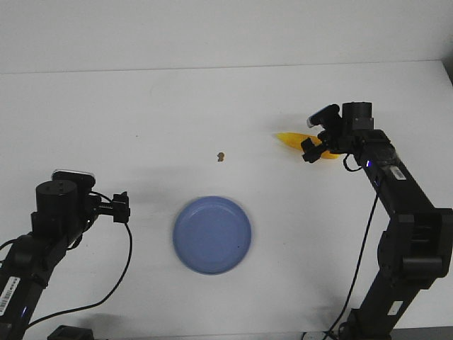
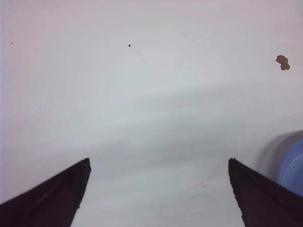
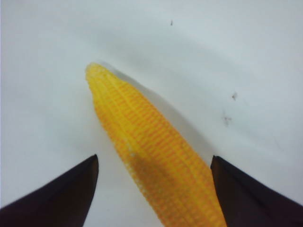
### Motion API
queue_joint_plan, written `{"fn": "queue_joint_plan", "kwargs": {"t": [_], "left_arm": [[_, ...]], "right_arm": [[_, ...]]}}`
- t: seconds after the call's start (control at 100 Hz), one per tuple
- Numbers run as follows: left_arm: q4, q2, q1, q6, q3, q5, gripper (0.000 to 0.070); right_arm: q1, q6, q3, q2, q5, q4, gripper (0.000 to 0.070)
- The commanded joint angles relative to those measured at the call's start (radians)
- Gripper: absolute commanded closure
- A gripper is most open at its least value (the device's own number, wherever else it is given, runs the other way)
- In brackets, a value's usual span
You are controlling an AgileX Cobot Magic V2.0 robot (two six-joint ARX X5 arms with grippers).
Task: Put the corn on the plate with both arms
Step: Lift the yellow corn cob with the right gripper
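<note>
The yellow corn (image 1: 291, 139) lies on the white table at the right, partly hidden by my right gripper (image 1: 313, 150). In the right wrist view the corn (image 3: 151, 146) runs between the two spread fingers (image 3: 61, 198), which stand open around it, the cob lying close against one finger with a gap to the other. The blue plate (image 1: 212, 234) sits at the front middle of the table, with nothing on it. My left gripper (image 1: 122, 210) hovers left of the plate, open and holding nothing; the plate rim (image 2: 293, 170) shows beside one of its fingers.
A small brown speck (image 1: 221, 156) lies on the table between corn and plate, also seen as a brown speck (image 2: 282, 62) in the left wrist view. The table's far edge (image 1: 226, 67) runs across the back.
</note>
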Motion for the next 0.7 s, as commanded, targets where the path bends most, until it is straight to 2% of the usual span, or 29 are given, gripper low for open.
{"fn": "queue_joint_plan", "kwargs": {"t": [0.0,0.43,0.5,0.59,0.69], "left_arm": [[0.002,0.008,-0.001,-0.005,0.008,-0.005,0.0104],[0.002,0.008,-0.001,-0.021,0.008,-0.005,0.0104],[0.001,0.008,-0.001,-0.021,0.008,-0.005,0.0104],[0.002,0.008,-0.001,-0.022,0.008,-0.005,0.0104],[0.002,0.008,-0.001,-0.022,0.008,-0.005,0.0104]], "right_arm": [[-0.003,0.015,0.024,0.045,-0.008,0.009,0.0205],[-0.007,0.026,0.024,0.117,-0.011,0.004,0.021],[-0.007,0.026,0.024,0.119,-0.011,0.002,0.0263],[-0.007,0.026,0.024,0.119,-0.002,0.002,0.0395],[-0.007,0.026,0.024,0.119,0.006,-0.005,0.0409]]}}
